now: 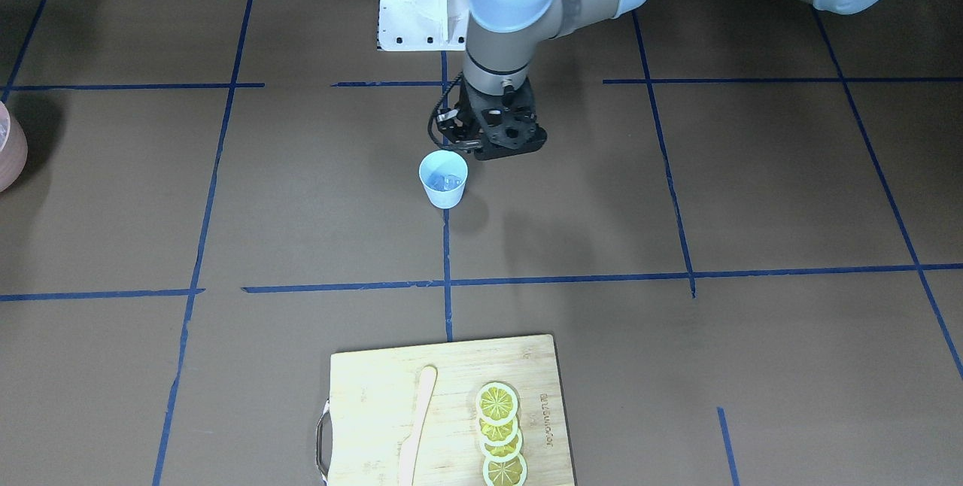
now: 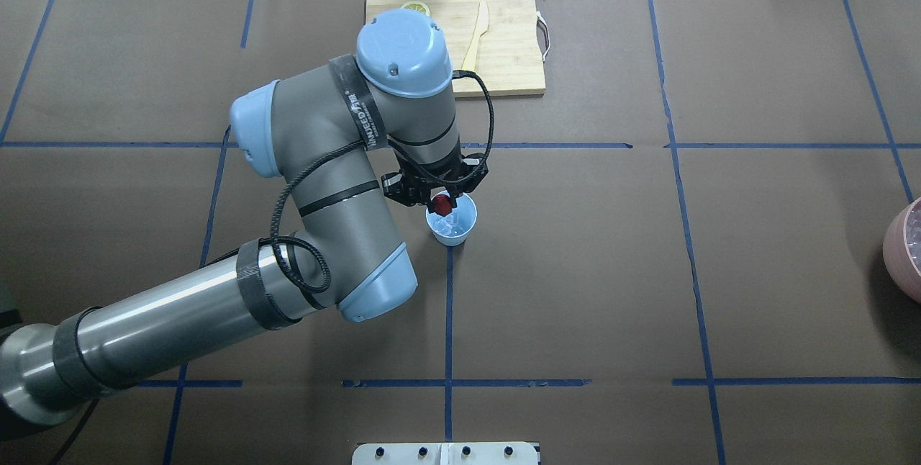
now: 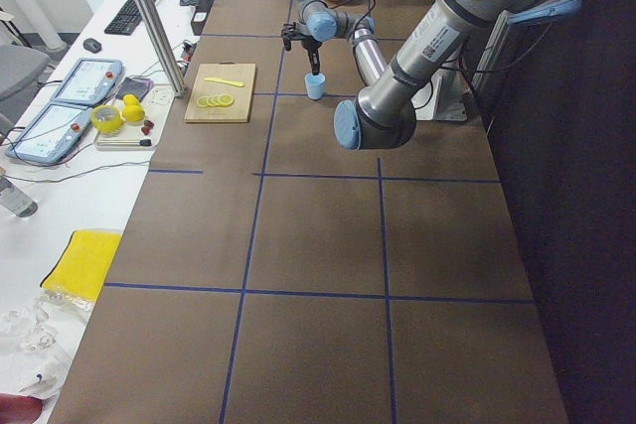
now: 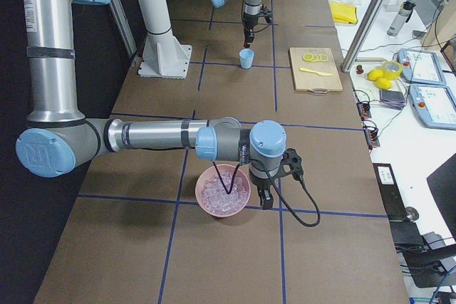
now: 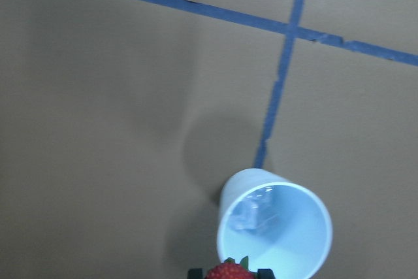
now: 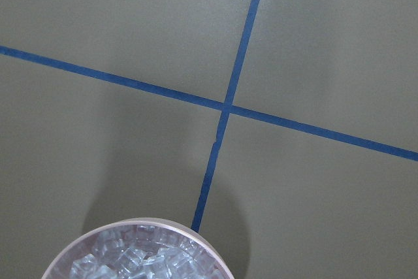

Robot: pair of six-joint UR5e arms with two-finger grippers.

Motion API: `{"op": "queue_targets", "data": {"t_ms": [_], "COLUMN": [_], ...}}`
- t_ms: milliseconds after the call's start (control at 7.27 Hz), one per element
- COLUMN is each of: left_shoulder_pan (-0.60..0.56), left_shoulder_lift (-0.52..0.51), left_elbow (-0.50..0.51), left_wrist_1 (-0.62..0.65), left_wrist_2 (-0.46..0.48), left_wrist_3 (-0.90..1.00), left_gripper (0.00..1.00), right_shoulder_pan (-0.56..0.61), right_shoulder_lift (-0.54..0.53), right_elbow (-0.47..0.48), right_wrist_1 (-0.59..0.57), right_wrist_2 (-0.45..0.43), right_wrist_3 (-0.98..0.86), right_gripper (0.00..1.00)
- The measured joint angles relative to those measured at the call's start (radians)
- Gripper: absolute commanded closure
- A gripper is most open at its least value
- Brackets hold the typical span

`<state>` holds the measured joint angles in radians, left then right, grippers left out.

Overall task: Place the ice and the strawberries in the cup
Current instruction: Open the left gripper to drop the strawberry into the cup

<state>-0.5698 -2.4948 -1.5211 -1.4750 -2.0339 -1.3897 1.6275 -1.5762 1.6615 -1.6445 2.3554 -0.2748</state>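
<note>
Two-fingered and pointing down, the left claw [image 2: 440,199] is pinching the strawberry [image 5: 230,271], whose red top and green leaves show at the bottom edge of the left wrist view. Right beneath it stands the cup [image 5: 274,230], upright on the worktop [image 2: 575,271] beside a blue tape crossing. Ice [image 5: 251,212] already lies in its bottom.

The step in hand looks like the release of the berry into the cup. In the wrist view the berry sits over the near edge of the rim, not clearly over the middle of the mouth. The side views put the claw above the cup, but how well it is centred cannot be told.

A good release would first bring the berry over the centre of the opening. It would then lower a little so the fall is short, and spread the claw gently. The cup looks light, so a touch on its rim could tip it and spill the ice. A straight lift away afterwards seems safest.

Farther out, the right claw [image 4: 265,201] hangs just beside the pink bowl [image 2: 899,256], which is full of ice. Whether that claw is spread or closed cannot be told. The cutting board [image 1: 361,396] with lemon slices [image 1: 498,433] lies well apart from the cup.
</note>
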Motion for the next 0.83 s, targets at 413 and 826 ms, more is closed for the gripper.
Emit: {"op": "queue_targets", "data": {"t_ms": [413, 826], "left_shoulder_pan": [0.008, 0.011], "left_shoulder_lift": [-0.009, -0.001], "left_elbow": [0.033, 0.033], "left_wrist_1": [-0.015, -0.051], "left_wrist_2": [0.003, 0.025], "left_wrist_3": [0.000, 0.005], "left_gripper": [0.01, 0.00], "right_shoulder_pan": [0.000, 0.000], "right_shoulder_lift": [-0.001, 0.000], "right_elbow": [-0.002, -0.004], "right_wrist_1": [0.000, 0.000], "right_wrist_2": [-0.001, -0.001], "right_wrist_3": [0.001, -0.001], "right_gripper": [0.00, 0.00]}}
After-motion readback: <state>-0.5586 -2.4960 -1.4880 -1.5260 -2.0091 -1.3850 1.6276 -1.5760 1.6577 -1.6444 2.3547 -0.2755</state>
